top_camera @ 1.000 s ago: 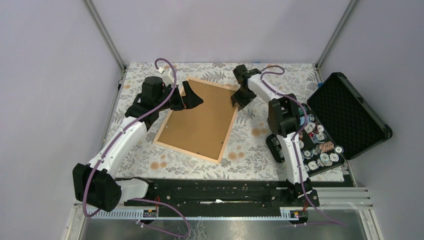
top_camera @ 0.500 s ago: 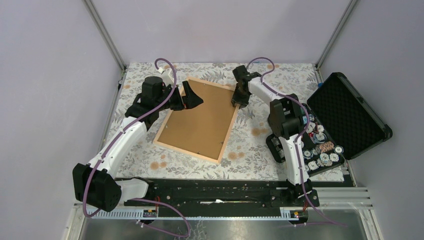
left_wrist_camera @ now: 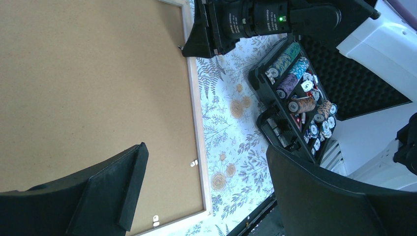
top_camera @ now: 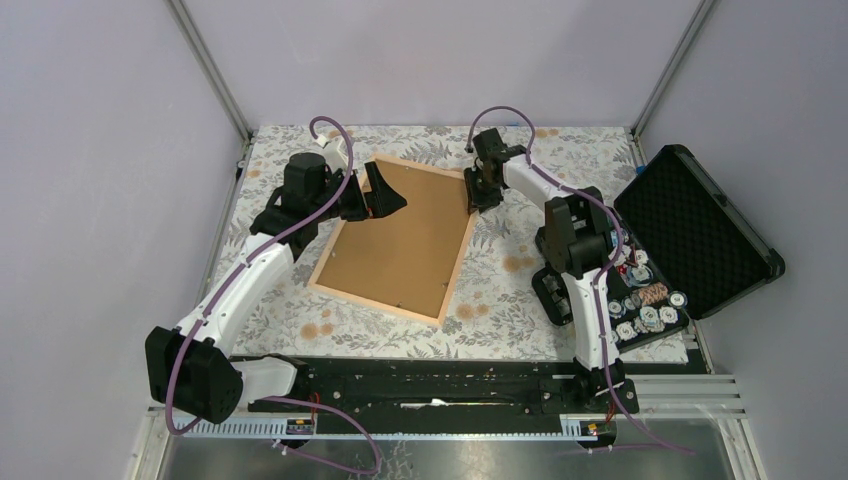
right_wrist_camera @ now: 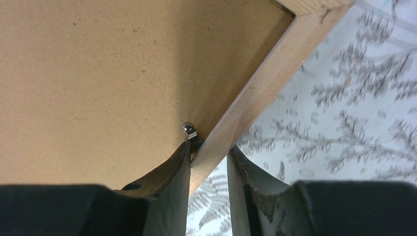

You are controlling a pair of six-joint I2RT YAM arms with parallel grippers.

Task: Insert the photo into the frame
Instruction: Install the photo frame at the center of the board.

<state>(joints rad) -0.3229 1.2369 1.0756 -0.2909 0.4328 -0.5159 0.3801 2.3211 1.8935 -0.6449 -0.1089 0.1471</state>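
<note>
Currently, your bench holds the following.

1. Frame [top_camera: 372,303]: light wood, lying flat and skewed on the floral cloth [top_camera: 500,290], back side up. You will find it on the same spot as a second ago.

2. Photo [top_camera: 400,240]: seated inside the frame, only its plain brown board back showing. A small metal tab [right_wrist_camera: 189,129] sits on the board against the inner edge of the right rail, close to the far right corner.

3. Right gripper [right_wrist_camera: 209,147]: at the frame's far right corner, jaws narrow, one finger inside the rail beside the tab and the other outside it over the cloth. You cannot tell from these views whether the fingers already pinch the rail. Against the earlier overhead view, the jaws have drawn closer, the wrist has swung a little toward the far edge, and its purple cable [top_camera: 495,112] now arches higher.

4. Left gripper [top_camera: 388,192]: jaws spread wide, holding nothing, poised above the board near the frame's far left corner. Your left arm has not shifted in the last second.

5. Black foam-lined case [top_camera: 695,230]: open at the right edge of the table, its tray of coloured chips [top_camera: 640,300] just beside the right arm. Unchanged.
</note>
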